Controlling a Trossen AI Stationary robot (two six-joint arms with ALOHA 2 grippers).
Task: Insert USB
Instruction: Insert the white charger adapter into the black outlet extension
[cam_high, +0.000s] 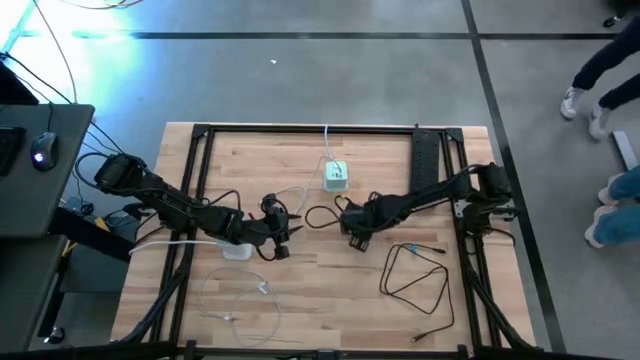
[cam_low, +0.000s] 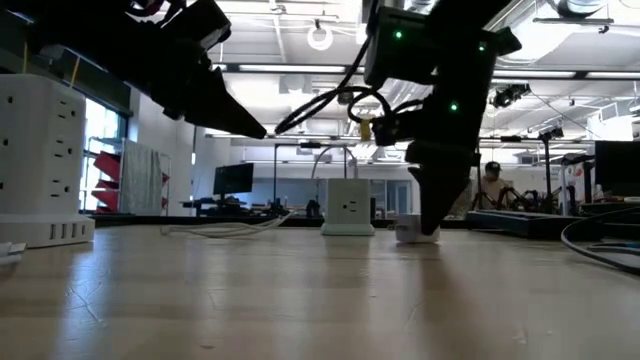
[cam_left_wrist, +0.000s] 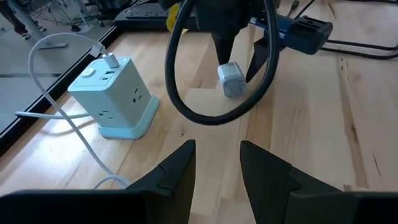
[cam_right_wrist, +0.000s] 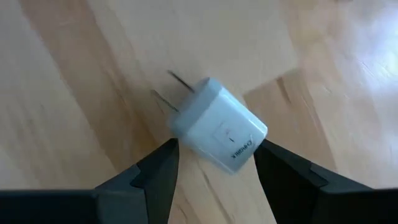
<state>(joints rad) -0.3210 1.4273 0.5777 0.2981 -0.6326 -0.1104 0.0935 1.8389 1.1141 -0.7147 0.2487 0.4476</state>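
Between the spread fingers of the right gripper (cam_right_wrist: 214, 171) a small white charger (cam_right_wrist: 217, 132) lies tilted on the table (cam_high: 300, 300), prongs pointing away. Closing on its slanted, rounded body could squirt it sideways or pinch a corner. The left gripper (cam_left_wrist: 216, 163), partly open and empty, hovers nearby, facing the charger.

Only one marking to report — small grey print on the broad face of the white wall charger (cam_right_wrist: 219, 132), close to the edge farthest from its two metal prongs. Too small and tilted to spell out; perhaps a short brand word with a tiny symbol above it. Nothing legible on the pale green power cube (cam_left_wrist: 115, 93) beside it — sockets only, no lettering to make out.
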